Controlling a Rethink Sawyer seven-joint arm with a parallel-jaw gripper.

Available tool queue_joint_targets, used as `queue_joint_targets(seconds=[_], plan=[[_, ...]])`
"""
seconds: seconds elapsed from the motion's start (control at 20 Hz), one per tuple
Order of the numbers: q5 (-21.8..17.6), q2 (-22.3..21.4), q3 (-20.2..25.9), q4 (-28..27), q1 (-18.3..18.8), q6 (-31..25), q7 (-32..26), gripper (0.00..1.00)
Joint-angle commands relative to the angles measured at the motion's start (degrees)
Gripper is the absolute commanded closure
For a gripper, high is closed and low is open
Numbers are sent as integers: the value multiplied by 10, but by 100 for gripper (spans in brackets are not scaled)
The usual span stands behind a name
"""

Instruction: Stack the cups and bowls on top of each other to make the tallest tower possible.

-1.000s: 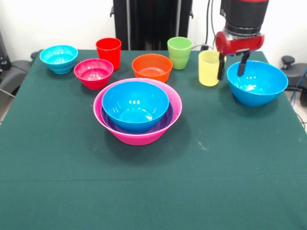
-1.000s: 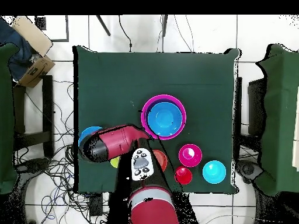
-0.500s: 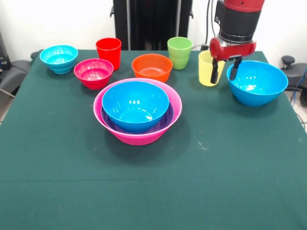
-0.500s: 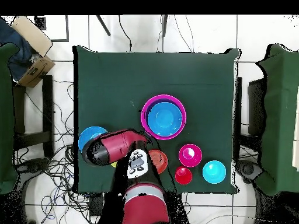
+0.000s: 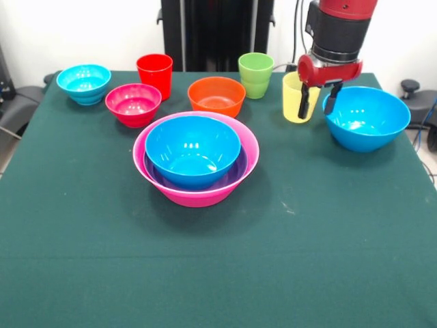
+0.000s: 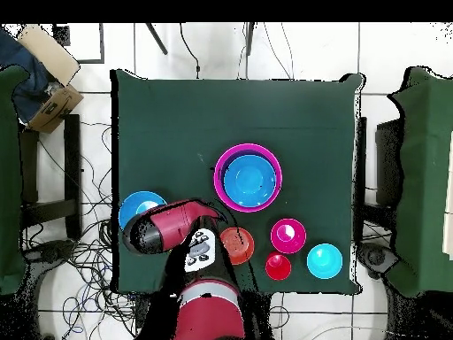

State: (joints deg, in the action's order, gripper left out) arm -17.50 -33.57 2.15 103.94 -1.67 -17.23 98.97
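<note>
The tower is a pink bowl (image 5: 249,158) holding a purple bowl (image 5: 235,171) and a blue bowl (image 5: 192,149); from overhead the same pink bowl (image 6: 221,158) rings the blue one (image 6: 248,179). My gripper (image 5: 315,105) hangs open and empty at the back right, between the yellow cup (image 5: 293,96) and a loose blue bowl (image 5: 367,117). One finger (image 5: 302,106) shows in front of the yellow cup's side. A red cup (image 5: 155,74) and a green cup (image 5: 256,74) stand along the back. Orange (image 5: 216,96), magenta (image 5: 133,104) and cyan (image 5: 84,83) bowls lie singly.
From overhead, the arm (image 6: 168,228) covers the gripper and the yellow and green cups. The loose blue bowl (image 6: 137,204), orange bowl (image 6: 239,248), magenta bowl (image 6: 288,235), red cup (image 6: 278,266) and cyan bowl (image 6: 325,260) line the robot's side of the green cloth (image 6: 177,124).
The gripper has shifted from over the loose blue bowl's rim leftward in the front view, toward the yellow cup. Cups and bowls have not moved.
</note>
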Motion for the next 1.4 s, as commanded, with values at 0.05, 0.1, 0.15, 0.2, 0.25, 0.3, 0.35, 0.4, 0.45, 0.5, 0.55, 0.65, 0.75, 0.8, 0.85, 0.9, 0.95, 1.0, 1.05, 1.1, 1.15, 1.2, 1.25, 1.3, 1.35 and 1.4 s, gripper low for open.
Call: queue_joint_targets(seconds=[0.05,0.1,0.15,0.2,0.25,0.3,0.35,0.4,0.45,0.5,0.55,0.65,0.75,0.8,0.85,0.9,0.95,1.0,1.05,1.1,1.15,1.2,1.25,1.3,1.35,1.4], plan=[[-17,22,4,-43,-20,8,54,0],[-14,19,5,-44,-22,1,53,0],[-10,15,5,-46,-25,-7,53,0],[-7,13,5,-48,-27,-16,52,0],[-3,10,5,-50,-30,-24,52,0],[-1,9,4,-52,-32,-28,52,0],[-1,9,2,-53,-34,-29,52,0],[0,11,0,-55,-37,-28,54,0],[0,13,-3,-56,-40,-27,56,0],[1,15,-6,-57,-44,-26,58,0],[2,15,-8,-58,-48,-26,60,0],[7,15,-11,-62,-55,-33,64,0],[14,10,-11,-69,-59,-52,62,0],[17,6,-10,-72,-59,-63,60,0],[20,3,-9,-74,-59,-74,57,0],[22,0,-8,-75,-58,-81,54,0],[23,-1,-7,-75,-57,-82,53,0],[22,-1,-9,-72,-58,-76,54,0],[20,2,-11,-70,-60,-70,55,0],[18,8,-14,-73,-63,-64,57,0],[18,12,-16,-73,-65,-57,60,0],[18,15,-16,-73,-66,-54,61,0],[19,16,-17,-74,-68,-53,62,0],[20,15,-18,-75,-68,-56,62,0],[20,15,-18,-75,-68,-59,61,0],[20,17,-18,-77,-66,-62,58,0]])
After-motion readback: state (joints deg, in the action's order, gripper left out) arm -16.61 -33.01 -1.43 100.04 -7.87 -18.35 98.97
